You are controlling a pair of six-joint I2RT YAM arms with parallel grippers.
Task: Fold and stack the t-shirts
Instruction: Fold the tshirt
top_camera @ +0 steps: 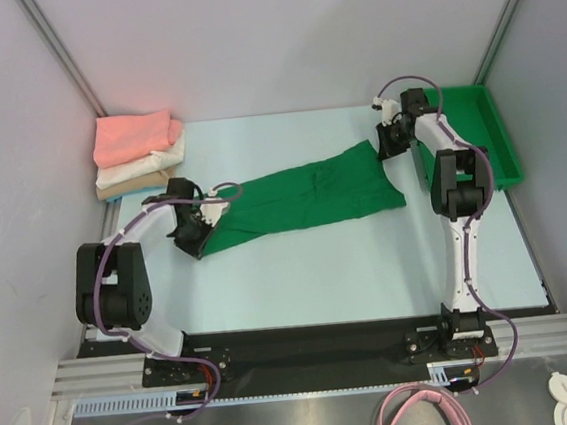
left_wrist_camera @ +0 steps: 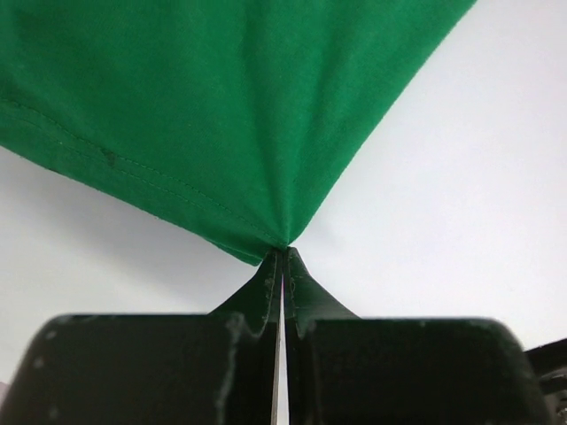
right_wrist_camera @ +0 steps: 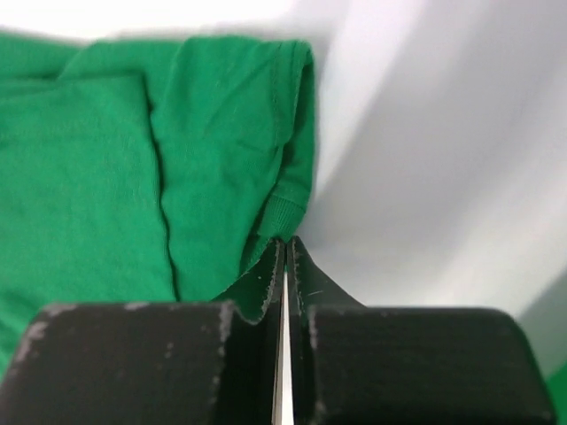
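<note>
A dark green t-shirt (top_camera: 302, 197) lies stretched across the middle of the table, folded lengthwise. My left gripper (top_camera: 206, 213) is shut on its left corner; the left wrist view shows the cloth (left_wrist_camera: 221, 115) pulled to a point at my gripper's tips (left_wrist_camera: 283, 251). My right gripper (top_camera: 385, 143) is shut on the shirt's far right corner; the right wrist view shows the ribbed edge (right_wrist_camera: 285, 208) pinched at my gripper's tips (right_wrist_camera: 285, 241). A stack of folded t-shirts stands at the back left: salmon pink (top_camera: 135, 135) on top, white (top_camera: 144, 167), tan (top_camera: 132, 187) below.
A rigid green plastic bin (top_camera: 486, 128) stands at the back right, just behind my right arm. Grey walls close in the table on the left, back and right. The black rail with the arm bases runs along the near edge.
</note>
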